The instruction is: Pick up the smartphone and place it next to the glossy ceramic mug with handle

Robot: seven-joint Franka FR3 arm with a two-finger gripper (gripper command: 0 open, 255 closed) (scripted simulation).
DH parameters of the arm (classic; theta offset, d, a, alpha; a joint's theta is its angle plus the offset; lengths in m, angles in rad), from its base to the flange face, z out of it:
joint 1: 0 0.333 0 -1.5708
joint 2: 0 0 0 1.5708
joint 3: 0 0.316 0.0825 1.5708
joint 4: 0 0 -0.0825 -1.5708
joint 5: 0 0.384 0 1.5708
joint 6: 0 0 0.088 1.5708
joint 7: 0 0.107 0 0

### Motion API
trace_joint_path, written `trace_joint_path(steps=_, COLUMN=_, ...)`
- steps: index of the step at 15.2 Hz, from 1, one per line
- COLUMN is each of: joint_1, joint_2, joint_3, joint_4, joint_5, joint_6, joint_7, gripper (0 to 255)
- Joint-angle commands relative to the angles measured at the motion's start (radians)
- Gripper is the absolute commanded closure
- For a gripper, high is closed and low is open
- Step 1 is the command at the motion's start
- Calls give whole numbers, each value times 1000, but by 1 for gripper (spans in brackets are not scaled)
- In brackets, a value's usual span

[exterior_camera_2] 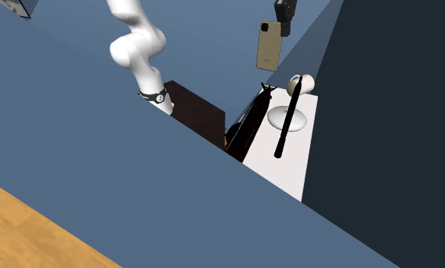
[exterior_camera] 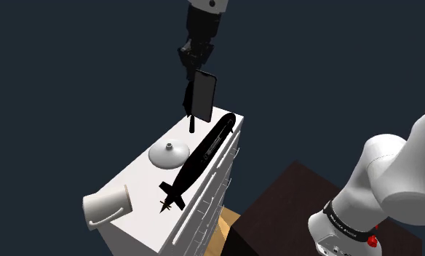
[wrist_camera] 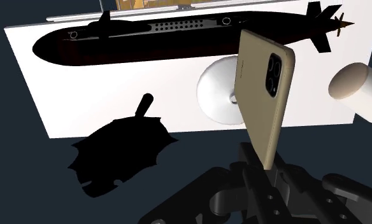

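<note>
1. Shoulder view: the tool (exterior_camera: pixel 194 67) hangs above the far end of a white cabinet (exterior_camera: pixel 142 182), its fingers closed on the upper end of the smartphone (exterior_camera: pixel 204 94).
2. The smartphone hangs straight down from the tool, upright, its dark screen side showing. It is in the air and clear of the cabinet top.
3. Below the tool, a long black submarine model (exterior_camera: pixel 204 151) lies along the cabinet top. Its nose is nearest the tool and its tail fins point away.
4. Beside the submarine, nearer the tool, sits a low white domed piece (exterior_camera: pixel 169 153).
5. The white mug (exterior_camera: pixel 108 205) lies on its side at the end of the cabinet farthest from the tool, well apart from the smartphone.
6. From the second exterior view, the smartphone (exterior_camera_2: pixel 269 46) shows a tan back and hangs under the tool (exterior_camera_2: pixel 283 27), with the mug (exterior_camera_2: pixel 302 82) lower down and off to one side.
7. At the wrist, the tool (wrist_camera: pixel 262 172) clasps the smartphone (wrist_camera: pixel 261 95) by one end. The tan back with its dark camera block stands out along the fingers.
8. Past the held smartphone lie the domed piece (wrist_camera: pixel 218 95), the submarine (wrist_camera: pixel 172 35) and the mug (wrist_camera: pixel 360 89).
</note>
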Motion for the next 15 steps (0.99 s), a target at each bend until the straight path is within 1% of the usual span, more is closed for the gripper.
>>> trace_joint_path(steps=1, joint_1=21, joint_2=-11, joint_3=28, joint_4=-13, joint_5=-4, joint_6=2, joint_7=51, gripper=255)
trace_joint_path(steps=8, joint_1=89, joint_2=-26, joint_3=128, joint_4=-24, joint_5=-15, joint_6=-5, joint_7=222, gripper=255)
trace_joint_path(steps=15, joint_1=158, joint_2=11, joint_3=233, joint_4=23, joint_5=-40, joint_6=-23, joint_7=400, gripper=255)
